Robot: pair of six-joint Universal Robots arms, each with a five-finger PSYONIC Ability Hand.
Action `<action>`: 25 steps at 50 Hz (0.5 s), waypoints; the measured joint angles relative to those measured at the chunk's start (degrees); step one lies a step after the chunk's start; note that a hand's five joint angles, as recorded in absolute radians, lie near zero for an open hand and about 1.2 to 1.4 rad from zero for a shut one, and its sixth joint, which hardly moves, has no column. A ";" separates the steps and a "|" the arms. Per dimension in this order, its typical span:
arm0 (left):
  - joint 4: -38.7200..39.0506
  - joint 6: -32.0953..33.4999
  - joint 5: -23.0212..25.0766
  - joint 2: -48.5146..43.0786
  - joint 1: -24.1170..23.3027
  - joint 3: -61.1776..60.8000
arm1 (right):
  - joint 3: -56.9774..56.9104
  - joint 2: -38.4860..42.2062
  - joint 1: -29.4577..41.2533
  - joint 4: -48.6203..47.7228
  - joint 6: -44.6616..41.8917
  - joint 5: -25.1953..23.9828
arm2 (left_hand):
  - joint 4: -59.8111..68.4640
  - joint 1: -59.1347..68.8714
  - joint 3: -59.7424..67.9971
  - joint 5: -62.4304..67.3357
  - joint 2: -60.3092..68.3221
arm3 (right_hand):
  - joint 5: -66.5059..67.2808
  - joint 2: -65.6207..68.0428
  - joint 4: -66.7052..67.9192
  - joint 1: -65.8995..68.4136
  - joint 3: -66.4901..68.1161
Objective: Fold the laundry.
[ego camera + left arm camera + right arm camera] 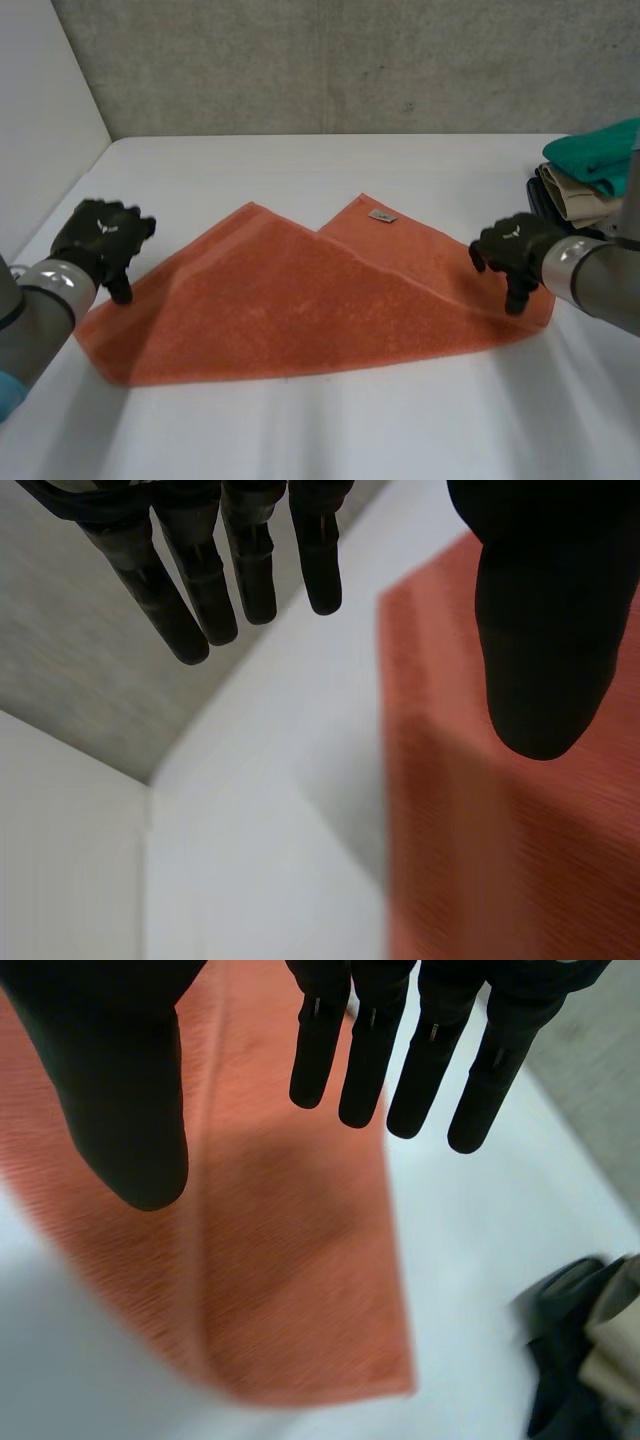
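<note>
The white table (300,430) carries an orange towel (300,310) in the middle of the frame. The towel is partly folded and its long axis runs left to right. A pile of folded laundry (590,180) at the upper right is cut off by the frame edge. The left hand (100,240) is at the towel's left end and the right hand (515,250) at its right corner, equally near. Both have straight, spread fingers holding nothing. Whether the fingertips touch the cloth, I cannot tell. A small label (381,215) lies near the far edge.
</note>
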 measured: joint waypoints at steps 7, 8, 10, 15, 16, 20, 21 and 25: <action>-10.35 -0.20 0.91 1.56 0.82 -2.08 | 5.63 -1.78 -2.95 1.70 0.16 -3.59 | 0.00 0.00 -0.12 -0.20 -0.11 | -0.73 -0.80 -0.59 -0.70 -0.81; -11.48 -0.10 1.39 1.56 1.06 -3.12 | 7.70 -2.27 -3.61 0.03 0.13 -4.61 | -0.11 -0.01 -0.26 -0.35 -0.27 | -1.91 -2.16 -2.01 -2.14 -2.05; -11.57 0.10 1.83 1.47 1.30 -4.13 | 11.09 -3.04 -4.57 -3.61 0.13 -6.10 | -0.88 -0.51 -1.06 -1.18 -1.03 | -2.96 -3.14 -3.21 -2.90 -2.93; -7.76 1.48 2.81 0.37 2.11 -6.72 | 18.22 -4.28 -5.87 -13.97 0.64 -7.99 | -3.85 -4.21 -4.18 -4.26 -4.26 | -4.20 -4.22 -4.38 -3.79 -3.92; -6.98 1.77 2.86 0.09 2.21 -6.97 | 18.99 -4.32 -5.92 -15.34 0.75 -8.08 | -3.85 -4.22 -4.19 -4.35 -4.38 | -4.26 -4.22 -4.38 -3.79 -3.92; -3.29 3.31 2.85 -1.74 2.54 -7.82 | 21.50 -3.98 -5.96 -20.55 1.23 -8.14 | -3.85 -4.22 -4.19 -4.36 -4.68 | -4.28 -4.22 -4.38 -3.79 -3.92; -2.64 3.63 2.81 -2.16 2.59 -7.92 | 22.03 -3.71 -5.94 -21.92 1.36 -8.09 | -3.85 -4.22 -4.19 -4.36 -4.72 | -4.20 -4.22 -4.39 -3.79 -3.92; -0.84 4.76 2.67 -3.69 2.65 -8.25 | 22.93 -2.75 -5.94 -24.69 1.71 -7.90 | -3.85 -4.21 -4.19 -4.36 -4.80 | 5.99 5.05 4.22 4.62 4.94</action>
